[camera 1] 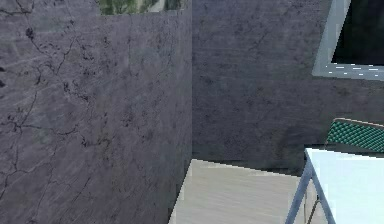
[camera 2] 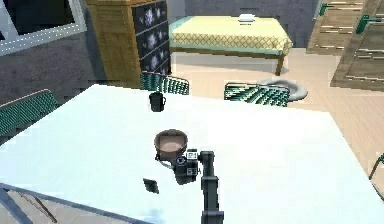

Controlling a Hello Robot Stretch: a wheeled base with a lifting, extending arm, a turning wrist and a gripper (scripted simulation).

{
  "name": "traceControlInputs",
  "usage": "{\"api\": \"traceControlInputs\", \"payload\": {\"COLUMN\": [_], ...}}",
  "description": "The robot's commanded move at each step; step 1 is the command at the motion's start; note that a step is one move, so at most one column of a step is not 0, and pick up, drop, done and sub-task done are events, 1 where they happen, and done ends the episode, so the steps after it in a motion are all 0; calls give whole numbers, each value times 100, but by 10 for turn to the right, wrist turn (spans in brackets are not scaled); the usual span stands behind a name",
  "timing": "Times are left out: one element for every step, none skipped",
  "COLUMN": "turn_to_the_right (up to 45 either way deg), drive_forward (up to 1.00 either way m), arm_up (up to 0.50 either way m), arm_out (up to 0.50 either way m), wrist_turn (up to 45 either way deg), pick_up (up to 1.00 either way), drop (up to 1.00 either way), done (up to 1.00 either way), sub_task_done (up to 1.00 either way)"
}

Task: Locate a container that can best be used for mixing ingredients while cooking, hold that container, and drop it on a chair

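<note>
bowl [camera 2: 172,144] upright, rim up, round | hand [camera 2: 184,162] near it | holding: unclear

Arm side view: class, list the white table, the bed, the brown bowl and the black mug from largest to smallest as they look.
1. white table
2. bed, farther off
3. brown bowl
4. black mug; it stands farther off than the bowl, so this pair is less certain
</note>
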Motion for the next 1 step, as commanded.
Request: {"api": "traceControlInputs", "payload": {"turn_to_the_right": [0], "drive_forward": [0], "arm_up": [10], "arm_out": [0], "wrist_turn": [0], "pick_up": [0], "drop": [0], "done": [0], "sub_task_done": [0]}}
